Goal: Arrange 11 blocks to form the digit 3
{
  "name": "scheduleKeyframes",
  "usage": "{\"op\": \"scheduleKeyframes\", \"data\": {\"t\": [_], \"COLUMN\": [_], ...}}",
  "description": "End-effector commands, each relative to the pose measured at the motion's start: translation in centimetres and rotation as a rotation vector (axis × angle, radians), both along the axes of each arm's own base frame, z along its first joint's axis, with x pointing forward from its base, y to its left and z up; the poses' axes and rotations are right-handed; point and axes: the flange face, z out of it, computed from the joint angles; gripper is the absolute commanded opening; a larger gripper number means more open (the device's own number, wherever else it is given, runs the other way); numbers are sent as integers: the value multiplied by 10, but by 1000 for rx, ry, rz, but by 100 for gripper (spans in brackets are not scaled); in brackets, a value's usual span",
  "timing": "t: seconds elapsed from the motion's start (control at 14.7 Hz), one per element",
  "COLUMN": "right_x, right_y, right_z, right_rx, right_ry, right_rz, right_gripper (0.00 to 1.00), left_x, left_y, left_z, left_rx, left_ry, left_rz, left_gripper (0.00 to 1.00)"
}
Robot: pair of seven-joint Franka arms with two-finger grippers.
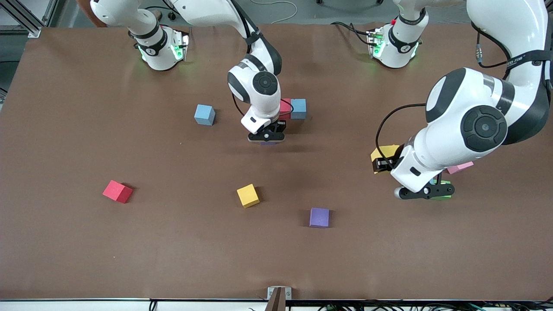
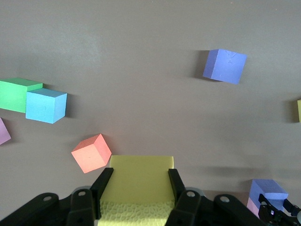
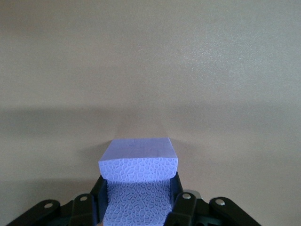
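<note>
From the front, the right gripper [image 1: 267, 137] hangs low over the middle of the table, just on the camera side of a red block [image 1: 285, 107] and a light blue block [image 1: 298, 108] that sit touching side by side. These two look like the start of the digit 3, so I judge the coming move turns on this: the pair lies just away from the camera relative to the right gripper, and its held cube would go down beside them. The left gripper [image 1: 425, 190] is at its own arm's end of the table, above a cluster of blocks where green [image 1: 445, 196] and pink [image 1: 460, 167] edges peek out from under the arm. Loose on the table lie another light blue cube [image 1: 204, 114], a red cube [image 1: 117, 191], a yellow cube [image 1: 248, 195] and a purple cube [image 1: 319, 217], all well apart.

In the left wrist view, the left gripper's fingers are closed on a yellow block [image 2: 138, 188], pinched on two opposite sides and raised off the table. Below it sit a salmon-pink cube [image 2: 91, 153] turned at an angle, and a green one [image 2: 16, 94] touching a light blue one [image 2: 45, 106].

In the right wrist view, the right gripper is clamped on a purple block [image 3: 138, 181], its foam faces pebbled, matte and square-edged. Bare tabletop [image 3: 188, 70] lies ahead of it; the placed pair is not in this view.
</note>
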Motion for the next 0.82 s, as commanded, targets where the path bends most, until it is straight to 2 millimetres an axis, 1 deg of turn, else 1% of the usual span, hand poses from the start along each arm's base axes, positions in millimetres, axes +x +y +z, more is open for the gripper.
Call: {"op": "scheduleKeyframes", "data": {"t": [0.0,0.07,0.14,0.2,0.48,0.68,0.75], "right_x": [-10,-10,-9,-9,-3,1,3], "right_y": [0,-1,0,-1,-1,0,-2], "right_z": [-1,-2,-1,-1,6,30,41], "right_rx": [-6,-7,-7,-7,-2,26,29], "right_ry": [21,22,20,19,13,-2,6], "right_rz": [-18,-20,-19,-20,1,6,5], "right_gripper": [12,20,44,99,100,100,100], "left_x": [6,5,6,6,3,2,0], "left_y": [27,28,29,31,22,26,29], "left_z": [2,5,5,5,6,4,4], "left_rx": [6,9,13,18,16,23,28], "left_ry": [7,3,2,0,-1,21,38], "left_rz": [37,45,46,49,38,90,95], "left_gripper": [13,13,13,13,14,14,14]}}
